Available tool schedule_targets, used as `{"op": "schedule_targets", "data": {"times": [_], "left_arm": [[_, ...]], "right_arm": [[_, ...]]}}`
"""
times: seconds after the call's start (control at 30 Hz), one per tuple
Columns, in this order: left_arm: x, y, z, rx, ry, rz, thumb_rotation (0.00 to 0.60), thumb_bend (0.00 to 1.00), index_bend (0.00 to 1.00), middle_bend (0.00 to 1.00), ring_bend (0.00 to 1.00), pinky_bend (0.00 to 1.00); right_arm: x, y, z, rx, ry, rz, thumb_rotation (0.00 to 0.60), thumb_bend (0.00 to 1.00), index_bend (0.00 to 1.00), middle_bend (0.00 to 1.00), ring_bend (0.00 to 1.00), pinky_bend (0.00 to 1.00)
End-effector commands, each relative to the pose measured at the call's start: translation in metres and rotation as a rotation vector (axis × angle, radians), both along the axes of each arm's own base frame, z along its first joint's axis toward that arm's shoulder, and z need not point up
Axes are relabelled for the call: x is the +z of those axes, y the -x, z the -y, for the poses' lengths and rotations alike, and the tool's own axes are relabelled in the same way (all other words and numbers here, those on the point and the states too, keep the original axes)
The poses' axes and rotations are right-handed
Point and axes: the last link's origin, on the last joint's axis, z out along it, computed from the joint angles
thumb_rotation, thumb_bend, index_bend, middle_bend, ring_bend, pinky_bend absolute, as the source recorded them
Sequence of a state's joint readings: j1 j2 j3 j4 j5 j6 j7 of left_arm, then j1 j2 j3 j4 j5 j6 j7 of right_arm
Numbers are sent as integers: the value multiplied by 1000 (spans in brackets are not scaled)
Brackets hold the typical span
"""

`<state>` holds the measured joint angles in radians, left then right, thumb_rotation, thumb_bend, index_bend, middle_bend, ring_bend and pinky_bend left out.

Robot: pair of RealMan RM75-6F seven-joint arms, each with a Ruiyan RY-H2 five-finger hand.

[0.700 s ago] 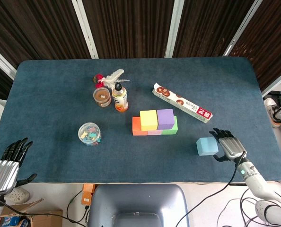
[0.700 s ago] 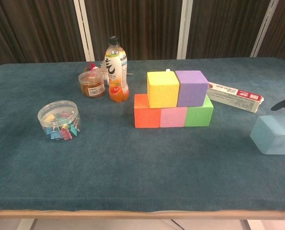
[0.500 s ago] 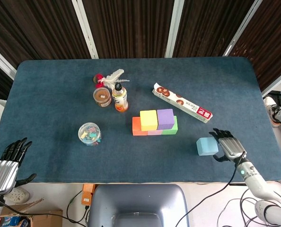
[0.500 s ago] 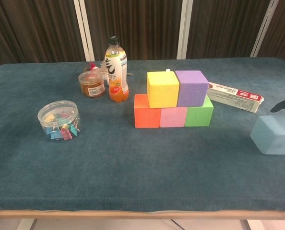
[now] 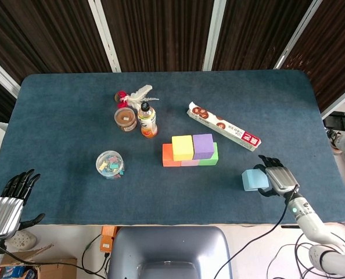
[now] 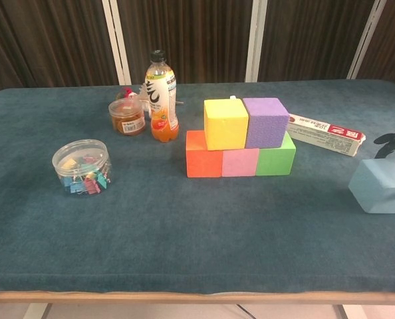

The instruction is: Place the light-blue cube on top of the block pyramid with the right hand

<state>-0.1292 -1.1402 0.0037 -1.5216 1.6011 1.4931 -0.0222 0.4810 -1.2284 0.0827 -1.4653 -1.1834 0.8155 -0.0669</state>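
The light-blue cube (image 5: 252, 179) (image 6: 380, 185) sits on the table near the front right. My right hand (image 5: 277, 177) is against its right side, fingers spread past its far edge and thumb low at its near edge. In the chest view dark fingers show behind the cube and the thumb tip at its right side. No firm grip is visible. The block pyramid (image 5: 190, 152) (image 6: 241, 137) stands mid-table: orange, pink and green blocks below, yellow and purple on top. My left hand (image 5: 10, 200) hangs open off the front left corner.
A biscuit box (image 5: 223, 126) (image 6: 326, 134) lies behind the cube. A drink bottle (image 5: 147, 119) (image 6: 160, 97), a small jar (image 5: 125, 118) (image 6: 127, 116) and a clear tub of clips (image 5: 110, 164) (image 6: 82, 165) stand left of the pyramid.
My right hand has slid left against the light-blue cube, so its fingers now lie over the cube's right edge. The cube has turned slightly. The left hand is unchanged.
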Motion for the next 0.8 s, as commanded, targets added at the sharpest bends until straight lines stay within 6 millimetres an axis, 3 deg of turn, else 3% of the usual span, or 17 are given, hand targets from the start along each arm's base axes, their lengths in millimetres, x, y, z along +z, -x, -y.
{"op": "schedule_targets", "data": {"times": [0.03,0.2,0.37,0.5,0.63,0.8], "left_arm": [[0,0,0,-1,-1,2,600,65,0,0,0,104],[0,-1,0,-3,1,2,600,65,0,0,0,104],[-2,-1,0,-2,6,-2,600,65,0,0,0,104],[-3,0,-1,2,10,-8,600,64,0,0,0,105],[-4,1,-1,12,10,-14,600,65,0,0,0,104],[-2,3,-1,22,-4,-15,600,65,0,0,0,104]], "right_arm": [[1,0,1,-3,21,10,600,245,368,0,0,0],[5,-3,1,6,39,28,600,245,435,0,0,0],[32,-25,4,63,104,72,600,245,430,0,0,0],[58,-57,12,111,144,82,600,245,424,0,0,0],[82,-101,28,132,173,105,600,245,421,0,0,0],[94,-155,50,149,185,93,600,245,414,0,0,0]]}}
